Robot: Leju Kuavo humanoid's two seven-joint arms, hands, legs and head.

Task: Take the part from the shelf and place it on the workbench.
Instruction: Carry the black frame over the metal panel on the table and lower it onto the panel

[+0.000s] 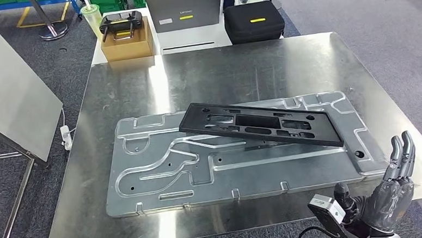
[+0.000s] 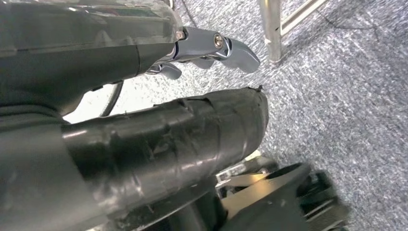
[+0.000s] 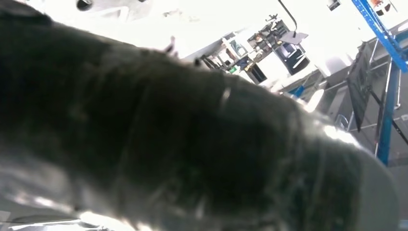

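The steel bench (image 1: 206, 70) carried a grey plate (image 1: 162, 170), and the black part (image 1: 261, 124) lay across it, well beyond the right hand (image 1: 390, 194), whose fingers (image 1: 401, 152) stood apart, holding nothing. Withdrawing should go straight back, clear of the part's edge. The left hand (image 2: 211, 48) hung over the floor; its fingers were open, holding nothing.

An industrial workshop: a steel workbench (image 1: 217, 69) centre frame holds a machined metal plate (image 1: 162, 170); green crates (image 1: 107, 0) and blue racking (image 1: 39, 1) stand upper left.
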